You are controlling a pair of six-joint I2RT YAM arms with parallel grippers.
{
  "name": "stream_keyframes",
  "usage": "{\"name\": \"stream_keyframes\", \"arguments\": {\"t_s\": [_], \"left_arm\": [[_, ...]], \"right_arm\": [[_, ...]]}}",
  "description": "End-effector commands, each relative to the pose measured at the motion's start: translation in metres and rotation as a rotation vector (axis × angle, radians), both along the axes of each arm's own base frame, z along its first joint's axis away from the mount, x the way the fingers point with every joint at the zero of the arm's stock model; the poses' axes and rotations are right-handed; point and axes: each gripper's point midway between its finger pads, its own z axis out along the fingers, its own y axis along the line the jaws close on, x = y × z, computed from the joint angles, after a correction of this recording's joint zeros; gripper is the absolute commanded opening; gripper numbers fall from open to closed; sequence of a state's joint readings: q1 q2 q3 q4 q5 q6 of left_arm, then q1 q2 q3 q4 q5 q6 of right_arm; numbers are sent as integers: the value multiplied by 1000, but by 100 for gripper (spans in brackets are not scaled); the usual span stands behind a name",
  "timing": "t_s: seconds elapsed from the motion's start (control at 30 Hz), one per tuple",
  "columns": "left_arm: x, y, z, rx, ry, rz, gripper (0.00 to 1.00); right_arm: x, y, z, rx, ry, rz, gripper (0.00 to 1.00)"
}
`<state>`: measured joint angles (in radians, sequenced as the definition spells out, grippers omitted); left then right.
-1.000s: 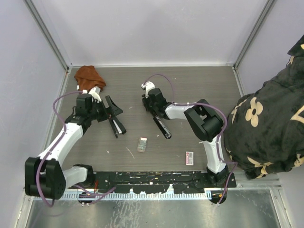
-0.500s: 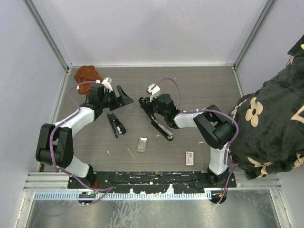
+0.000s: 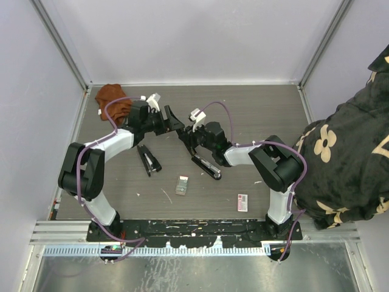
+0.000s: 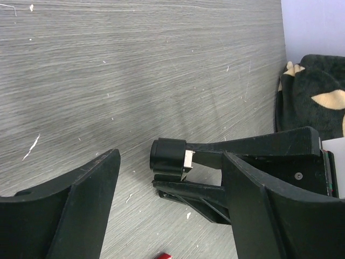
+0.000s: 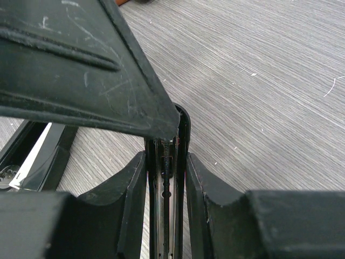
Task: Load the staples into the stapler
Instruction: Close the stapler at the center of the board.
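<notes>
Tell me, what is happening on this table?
The right gripper is clamped on a black stapler, its top swung open. The left gripper hovers open beside that stapler's raised end, holding nothing. The staples lie untouched nearer the arm bases, their box to the right. A second stapler lies apart.

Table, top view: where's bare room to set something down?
Free: far-right corner of the table, between right arm and back wall; near-left strip between second stapler and base rail; gap between staples tray and red-and-white box. Crowded: centre, where left arm and right arm meet over the stapler; brown cloth far left.
</notes>
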<state>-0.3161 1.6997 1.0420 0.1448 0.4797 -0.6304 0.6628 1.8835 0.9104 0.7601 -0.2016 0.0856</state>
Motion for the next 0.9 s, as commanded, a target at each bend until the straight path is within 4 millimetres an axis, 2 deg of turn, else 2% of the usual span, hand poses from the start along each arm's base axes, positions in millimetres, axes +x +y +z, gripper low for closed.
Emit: {"name": "stream_keyframes", "arguments": {"t_s": [0.0, 0.1, 0.3, 0.47, 0.5, 0.57, 0.67, 0.73, 0.87], "left_arm": [[3, -12, 19, 3, -79, -53, 75], [1, -14, 12, 15, -62, -63, 67], [-3, -20, -1, 82, -25, -75, 57], [-8, -24, -6, 132, -36, -84, 37], [-10, -23, -6, 156, -44, -81, 33], [-12, -21, -2, 193, -81, -79, 26], [-14, -21, 3, 241, -137, -87, 17], [-17, -19, 7, 280, -174, -91, 15], [-22, -14, 17, 373, -262, -105, 14]], "right_arm": [[4, 8, 70, 134, -146, 19, 1], [3, 9, 71, 139, -149, 27, 1], [2, 11, 73, 145, -151, 31, 1], [3, 8, 74, 146, -148, 11, 1], [3, 6, 75, 148, -147, 3, 10], [1, 1, 74, 147, -151, -10, 41], [-3, -3, 74, 141, -149, -14, 69], [-9, -8, 75, 136, -141, -16, 78], [-32, -30, 73, 132, -117, -44, 85]]}}
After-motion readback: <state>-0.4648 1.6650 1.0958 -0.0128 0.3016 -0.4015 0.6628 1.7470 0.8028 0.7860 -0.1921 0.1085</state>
